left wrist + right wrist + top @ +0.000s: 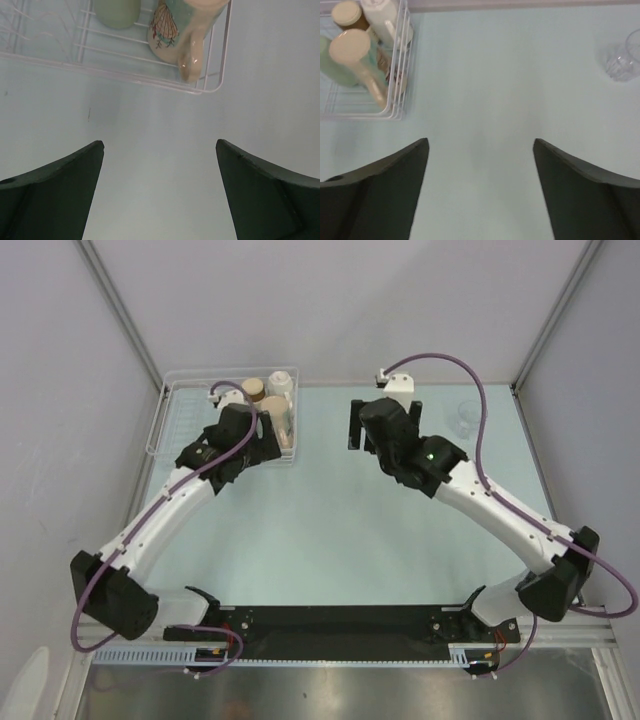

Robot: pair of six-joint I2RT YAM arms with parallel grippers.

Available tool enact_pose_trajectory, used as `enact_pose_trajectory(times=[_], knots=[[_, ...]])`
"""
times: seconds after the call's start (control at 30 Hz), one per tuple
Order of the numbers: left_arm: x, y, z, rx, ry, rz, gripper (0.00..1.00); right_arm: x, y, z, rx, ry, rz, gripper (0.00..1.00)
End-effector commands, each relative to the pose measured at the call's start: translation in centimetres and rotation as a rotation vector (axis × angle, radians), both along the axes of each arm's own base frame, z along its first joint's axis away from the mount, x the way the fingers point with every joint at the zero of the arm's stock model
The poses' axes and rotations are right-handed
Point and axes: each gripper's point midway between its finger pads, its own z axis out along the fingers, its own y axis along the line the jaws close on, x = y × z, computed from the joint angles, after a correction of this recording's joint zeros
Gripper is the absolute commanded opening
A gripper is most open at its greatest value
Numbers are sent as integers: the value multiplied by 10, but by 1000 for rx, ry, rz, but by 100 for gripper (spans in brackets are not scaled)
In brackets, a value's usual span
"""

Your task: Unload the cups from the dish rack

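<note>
No words, brand names or numbers can be read anywhere; the beige cup (170, 37) in the dish rack (125, 75) bears only a printed shell-like drawing without letters

Both arms reach forward from their bases and lean inward toward each other – the left arm (165, 505) angled up and to the right, the right arm (500, 505) up and to the left. The left claw (160, 145) points downward with its dark fingers (60, 195) spread wide, nothing between them; the right claw (481, 142) likewise gapes wide and grips nothing
</note>
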Motion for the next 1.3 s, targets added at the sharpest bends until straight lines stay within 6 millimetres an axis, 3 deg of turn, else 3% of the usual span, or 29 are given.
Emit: enact_pose_trajectory(times=[0.0,0.07,0.1,0.13,0.17,0.2,0.23,0.27,0.3,0.37,0.4,0.43,0.5,0.9,1.27], knots=[[39,-1,23,80,-92,26,100,-35,-31,8,117,-8,-75,81],[60,-13,26,77,-113,3,100,-50,-30,11,201,-7,15,77],[67,-17,25,93,-110,-9,100,-54,-28,-2,216,-8,48,77],[74,-20,26,101,-104,-9,100,-58,-27,-2,223,-19,78,77],[88,-25,21,126,-68,-10,100,-64,-27,6,255,-43,107,82],[95,-26,20,148,-56,-7,100,-67,-29,1,250,-36,112,87],[102,-28,16,170,-38,-10,100,-68,-29,2,241,-34,127,92],[111,-31,29,173,-56,-6,100,-70,-29,-3,218,-13,131,99],[121,-32,16,205,-31,-4,100,-70,-28,-5,201,-6,134,100],[136,-31,27,222,-67,17,100,-67,-26,-8,174,5,137,100],[145,-31,15,236,-45,17,100,-66,-25,-9,168,11,137,100],[152,-31,23,232,-60,19,100,-65,-23,-6,180,11,138,100],[163,-30,9,246,-25,23,100,-63,-16,-11,182,27,150,100],[184,-9,-20,194,57,85,100,-50,4,-32,161,86,159,100],[199,-27,-36,127,84,40,100,-47,1,-37,165,95,144,100]])
